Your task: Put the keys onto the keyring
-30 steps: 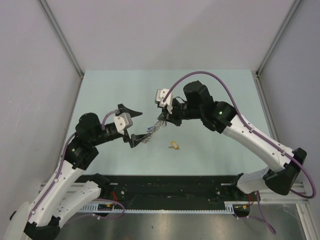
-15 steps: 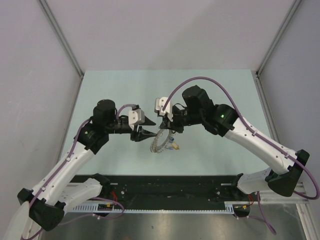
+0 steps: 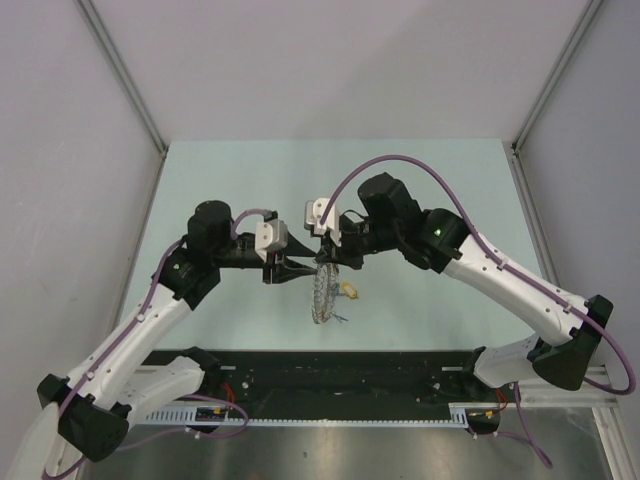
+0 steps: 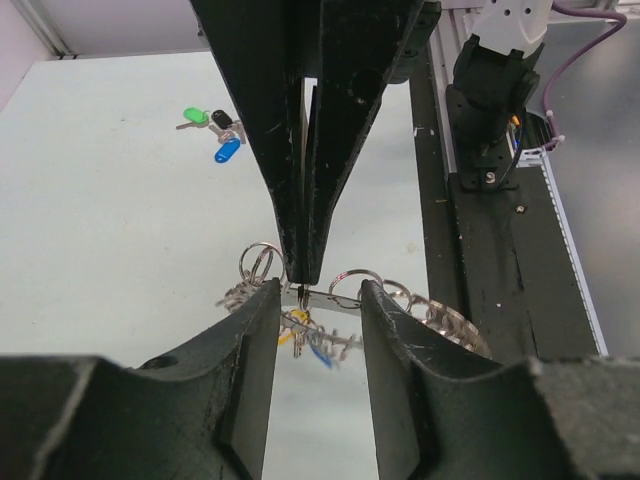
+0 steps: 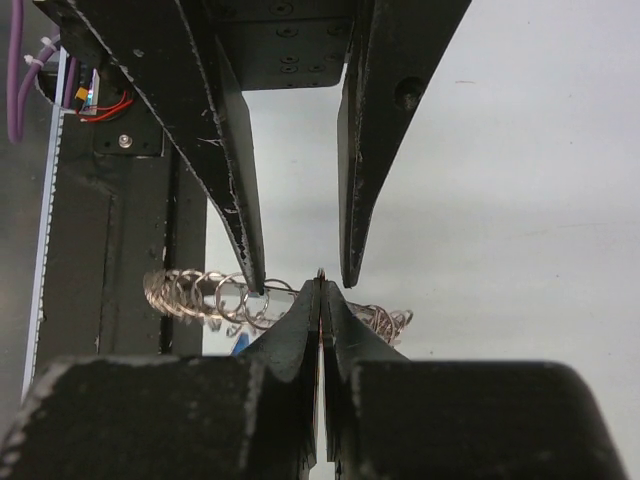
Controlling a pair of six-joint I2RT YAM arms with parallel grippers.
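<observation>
Your right gripper (image 5: 320, 295) is pinched shut on a thin strand of the keyring (image 3: 322, 290). The ring hangs from it edge-on well above the table (image 3: 430, 200), about midway between the two arms.

Your left gripper (image 4: 318, 295) has its jaws apart, one finger on each side of the right gripper's tip and of the strand it holds. Both wrist views show a gap on either side, so read it as straddling the ring, not clamping it (one fingertip sits very close to a coil, and you cannot rule out a touch there).

On progress, judge the job as barely begun. The green key (image 4: 195, 116), the black key (image 4: 221, 121) and the blue key (image 4: 227, 151) lie bunched together on the table, well apart from the ring and loose. From above, the yellow key (image 3: 348, 291) sits just beside the lower part of the hanging ring, apparently lying on the table. In the left wrist view a blurred scrap of yellow and blue shows under the ring, and you cannot tell whether anything there is threaded on or merely lies beneath.

By my reckoning nearly everything is left to do. You need a second firm hold on the ring, then a gap opened in it, and then each key fetched and worked on, starting with the nearby yellow one.
</observation>
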